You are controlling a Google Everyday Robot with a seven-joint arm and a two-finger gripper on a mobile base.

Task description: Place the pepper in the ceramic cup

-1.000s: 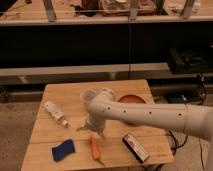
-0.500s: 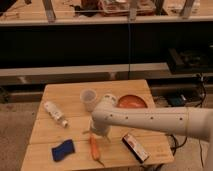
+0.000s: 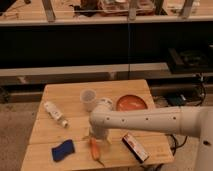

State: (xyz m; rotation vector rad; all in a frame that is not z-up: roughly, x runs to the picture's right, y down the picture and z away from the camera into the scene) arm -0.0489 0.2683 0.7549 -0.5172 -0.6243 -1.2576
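Gripper: gripper (image 3: 95,138) hung low over the pepper's upper end; its fingers were open.
Pepper: pepper (image 3: 94,148) lay on the wooden surface (image 3: 60,95), beside the blue sponge (image 3: 62,150).
Cup: ceramic cup (image 3: 88,99) stood upright behind the arm.

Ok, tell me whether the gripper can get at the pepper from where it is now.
Probably yes. The gripper hangs right over the upper end of the pepper, with nothing between them; the blue sponge and the dark packet lie off to either side.
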